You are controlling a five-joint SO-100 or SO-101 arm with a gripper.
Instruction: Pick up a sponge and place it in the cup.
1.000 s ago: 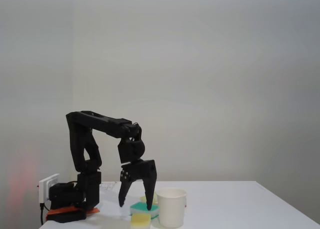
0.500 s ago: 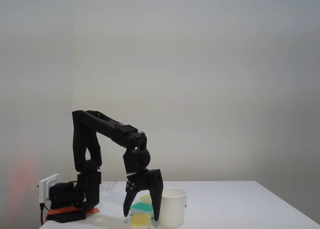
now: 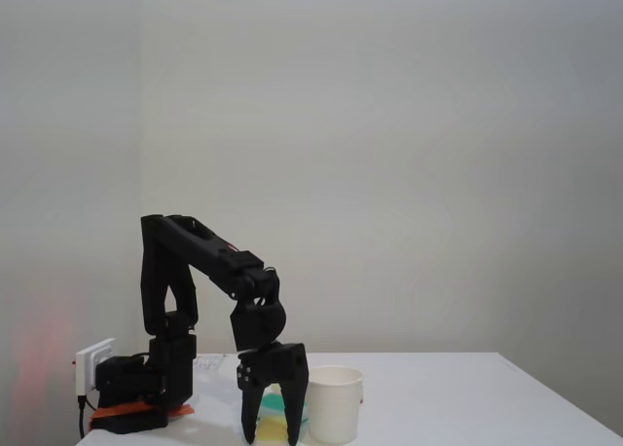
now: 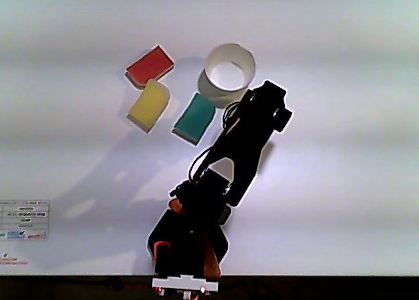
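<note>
Lying flat on the white table: yellow sponge, beside teal-topped sponge and red-topped sponge. Standing upright nearby, white paper cup. Hovering low in fixed view, gripper, fingers spread apart, clamping nothing.

Place: we are looking at what seems a plain test or hobby robotics setup, not a lived-in room.
Walls: we are seeing bare, pale walls with nothing hanging on them.
Worktop: we are noting a clean white worktop carrying a small black arm on an orange-clamped base.
Power: we are spotting a white socket block beside the base.
Markings: we are seeing a small printed label lying on the worktop; its text is too small to read.
</note>
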